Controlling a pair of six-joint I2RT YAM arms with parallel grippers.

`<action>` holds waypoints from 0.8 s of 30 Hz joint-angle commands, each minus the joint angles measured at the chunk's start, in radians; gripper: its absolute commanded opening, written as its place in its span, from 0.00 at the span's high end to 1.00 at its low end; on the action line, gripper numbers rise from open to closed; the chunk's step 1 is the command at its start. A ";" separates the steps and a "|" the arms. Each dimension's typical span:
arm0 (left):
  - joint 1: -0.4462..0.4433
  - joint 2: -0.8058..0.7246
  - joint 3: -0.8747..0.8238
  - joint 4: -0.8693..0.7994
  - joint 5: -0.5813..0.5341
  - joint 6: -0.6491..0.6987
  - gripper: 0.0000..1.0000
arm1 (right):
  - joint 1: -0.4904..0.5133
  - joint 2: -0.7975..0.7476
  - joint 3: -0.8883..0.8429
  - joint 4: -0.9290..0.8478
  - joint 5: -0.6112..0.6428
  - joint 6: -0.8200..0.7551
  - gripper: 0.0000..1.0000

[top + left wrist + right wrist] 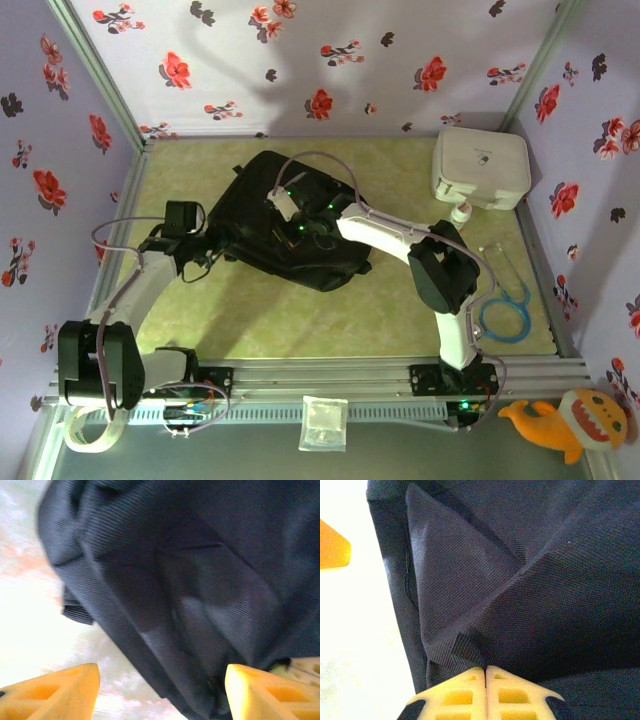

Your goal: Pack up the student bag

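Yellow latticed right hand [485, 670] clamped on woven black fold of student bag [545, 580], left hand [161, 670] apart.

Pale lilac wall panels printed with red and black flowers [400, 40] close in the table on three sides, joined by slim metal corner posts [97, 75]. The mottled olive-green tabletop [300, 320] is brightly lit and edged at the near side by a silver aluminium rail [330, 372]. Soft grey shadows [230, 50] fall across the back panel. Below the rail lies what may be a grey floor [420, 455].
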 commanded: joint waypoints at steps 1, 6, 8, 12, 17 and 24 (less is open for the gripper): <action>-0.048 0.001 -0.002 0.108 0.067 -0.071 0.33 | -0.022 -0.049 -0.033 0.090 0.044 0.102 1.00; -0.146 0.054 -0.038 0.281 0.095 -0.153 0.33 | -0.031 -0.091 -0.098 0.183 0.058 0.197 1.00; -0.182 0.103 -0.030 0.320 0.100 -0.164 0.34 | -0.035 -0.107 -0.113 0.199 0.056 0.226 1.00; -0.228 0.191 -0.007 0.373 0.101 -0.180 0.44 | -0.038 -0.130 -0.138 0.223 0.040 0.277 1.00; -0.232 0.230 0.002 0.372 0.035 -0.187 0.81 | -0.040 -0.129 -0.144 0.238 0.066 0.313 1.00; -0.232 0.227 -0.001 0.310 -0.003 -0.159 1.00 | -0.094 -0.042 -0.044 0.188 0.287 0.390 1.00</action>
